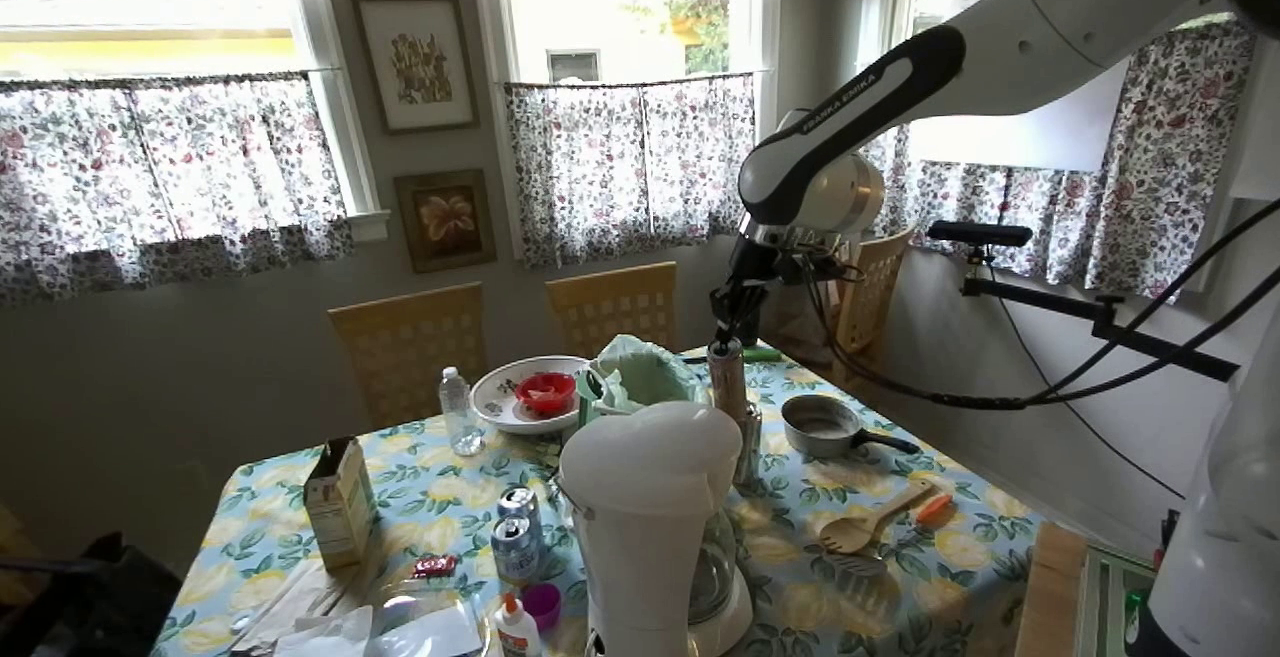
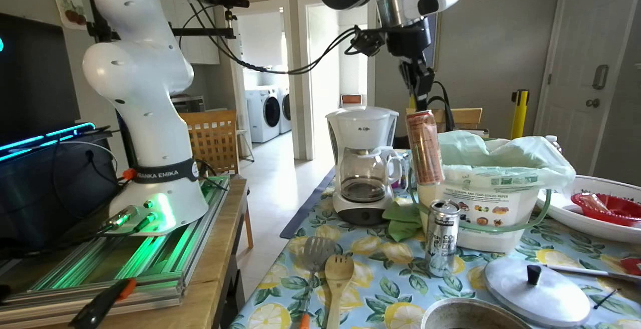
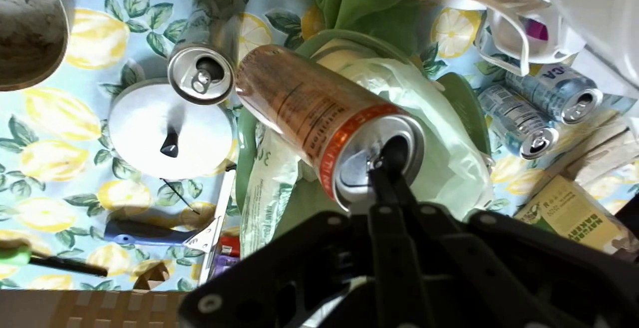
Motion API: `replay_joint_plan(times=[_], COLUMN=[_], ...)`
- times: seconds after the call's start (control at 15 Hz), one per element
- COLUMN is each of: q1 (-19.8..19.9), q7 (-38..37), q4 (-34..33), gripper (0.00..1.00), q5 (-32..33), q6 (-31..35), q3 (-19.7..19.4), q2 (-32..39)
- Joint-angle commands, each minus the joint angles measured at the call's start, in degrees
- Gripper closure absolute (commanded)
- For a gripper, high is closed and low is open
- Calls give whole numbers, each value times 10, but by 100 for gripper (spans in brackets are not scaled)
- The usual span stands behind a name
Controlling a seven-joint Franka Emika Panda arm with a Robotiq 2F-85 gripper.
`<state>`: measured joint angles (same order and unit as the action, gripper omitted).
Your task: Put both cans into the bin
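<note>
My black metal gripper (image 3: 385,172) is filling the wrist view's bottom, jaws clamping a tall orange-red metal can (image 3: 312,106) by its top. Guessing I'm on can one: it's hanging tilted by the rim of the pale, bag-lined, green-handled bin (image 2: 493,199), right of centre in an exterior view. Probably needing to lift, shift over, release. A slim silver metal can (image 2: 442,239) is standing lower, likely next.

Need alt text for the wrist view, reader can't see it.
A black gripper holds an orange can by its opened top, with a bag-lined bin behind it in the frame. At upper left, a silver can stands near a pot lid on a lemon-print tablecloth; two blue cans stand at right.
</note>
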<state>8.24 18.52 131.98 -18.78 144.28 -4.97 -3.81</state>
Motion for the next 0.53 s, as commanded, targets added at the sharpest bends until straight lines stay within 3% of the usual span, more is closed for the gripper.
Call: replay_joint_plan(times=[0.0, 0.47], q1=[-17, -35], q7=[34, 76], q4=[9, -20], gripper=[100, 100], q5=[-27, -55], q6=[-17, -26], q3=[-15, -30], q2=[-30, -33])
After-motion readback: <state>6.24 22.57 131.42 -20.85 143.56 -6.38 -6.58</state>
